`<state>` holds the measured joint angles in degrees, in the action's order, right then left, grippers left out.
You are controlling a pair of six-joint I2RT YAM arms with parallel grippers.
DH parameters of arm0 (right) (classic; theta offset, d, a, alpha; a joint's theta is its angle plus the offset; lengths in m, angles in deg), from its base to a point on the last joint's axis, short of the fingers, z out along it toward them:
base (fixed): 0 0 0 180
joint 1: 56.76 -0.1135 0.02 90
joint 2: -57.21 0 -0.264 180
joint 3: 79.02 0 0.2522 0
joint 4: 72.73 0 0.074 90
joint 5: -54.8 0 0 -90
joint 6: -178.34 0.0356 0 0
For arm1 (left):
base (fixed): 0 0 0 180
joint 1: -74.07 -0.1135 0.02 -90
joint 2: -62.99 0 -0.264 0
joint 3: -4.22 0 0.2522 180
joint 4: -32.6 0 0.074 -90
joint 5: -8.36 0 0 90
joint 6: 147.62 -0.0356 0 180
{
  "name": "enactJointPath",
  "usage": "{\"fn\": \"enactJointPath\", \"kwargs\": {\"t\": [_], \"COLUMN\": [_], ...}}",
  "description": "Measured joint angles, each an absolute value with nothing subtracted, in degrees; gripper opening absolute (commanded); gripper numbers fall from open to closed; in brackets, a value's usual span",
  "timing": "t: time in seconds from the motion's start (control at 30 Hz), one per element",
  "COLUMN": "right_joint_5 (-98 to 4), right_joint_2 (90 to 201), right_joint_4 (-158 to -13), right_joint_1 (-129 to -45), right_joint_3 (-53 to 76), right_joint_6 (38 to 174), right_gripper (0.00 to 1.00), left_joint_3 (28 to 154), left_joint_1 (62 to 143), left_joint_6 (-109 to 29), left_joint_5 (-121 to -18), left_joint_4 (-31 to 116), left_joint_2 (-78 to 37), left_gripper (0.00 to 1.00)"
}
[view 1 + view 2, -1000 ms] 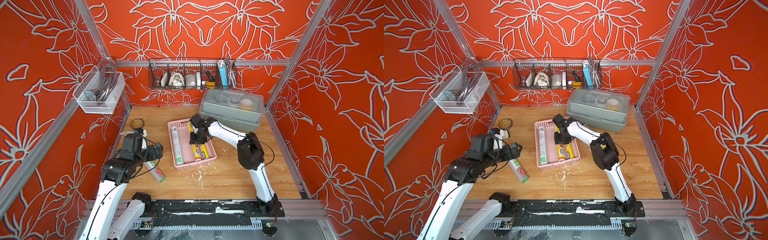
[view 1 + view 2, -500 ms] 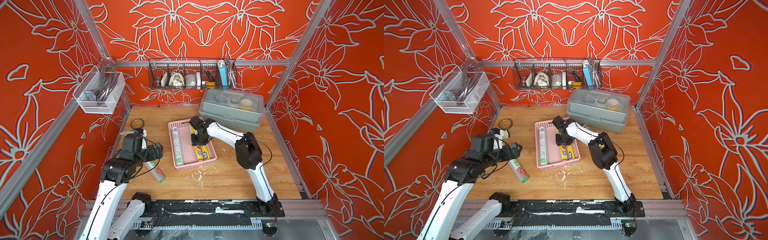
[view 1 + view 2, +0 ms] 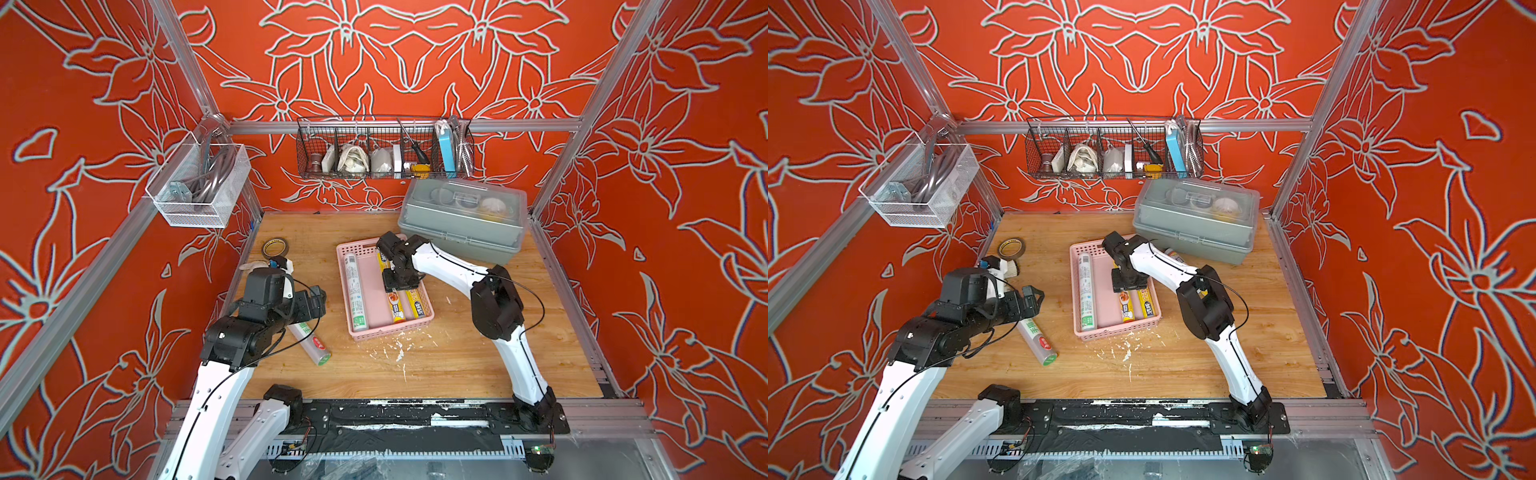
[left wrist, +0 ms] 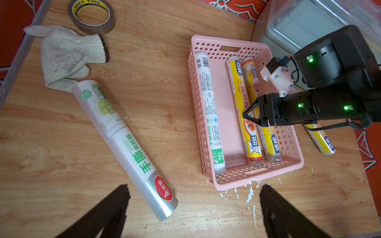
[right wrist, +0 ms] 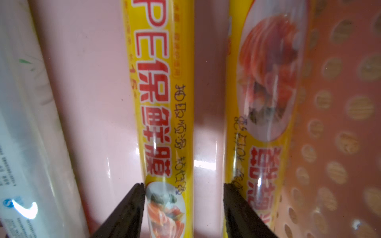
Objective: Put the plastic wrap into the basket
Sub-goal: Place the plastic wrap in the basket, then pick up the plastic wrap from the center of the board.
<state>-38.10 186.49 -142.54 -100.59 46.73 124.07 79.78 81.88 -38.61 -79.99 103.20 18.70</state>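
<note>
Right gripper (image 5: 183, 208) low inside the pink basket (image 4: 292, 164), jaws parted and straddling a yellow roll (image 5: 162, 103) that lies on the basket floor, released. Basket holds that roll, a second yellow roll (image 4: 270, 142) and a white roll (image 4: 208, 107). Left gripper (image 4: 193, 208) spread wide, empty, above the table near a white-silver roll (image 4: 123, 144); a third yellow roll (image 4: 321, 140) lies outside the basket.
</note>
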Motion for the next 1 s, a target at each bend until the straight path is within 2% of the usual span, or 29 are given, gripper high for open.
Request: {"fn": "enactJointPath", "kwargs": {"t": [0.23,0.57,0.73,1.0], "right_joint_5": [-37.6,-37.9,-38.7,-39.6], "right_joint_2": [183.8,170.5,164.6,157.0], "right_joint_4": [-143.6,-147.0,-148.7,-150.0], "right_joint_1": [-100.6,-100.5,-100.5,-100.5], "right_joint_3": [46.8,46.7,45.9,37.3], "right_joint_6": [123.2,120.4,118.7,116.1], "right_gripper": [0.59,0.59,0.59,0.60], "left_joint_3": [79.8,82.2,82.2,79.5], "left_joint_1": [81.9,81.9,81.9,81.9], "left_joint_6": [-38.1,-33.0,-26.1,-11.4], "left_joint_5": [-83.8,-95.1,-98.2,-98.9], "left_joint_4": [104.3,108.7,111.8,118.1], "left_joint_2": [18.5,15.3,14.1,11.3], "left_gripper": [0.98,0.98,0.98,0.98]}}
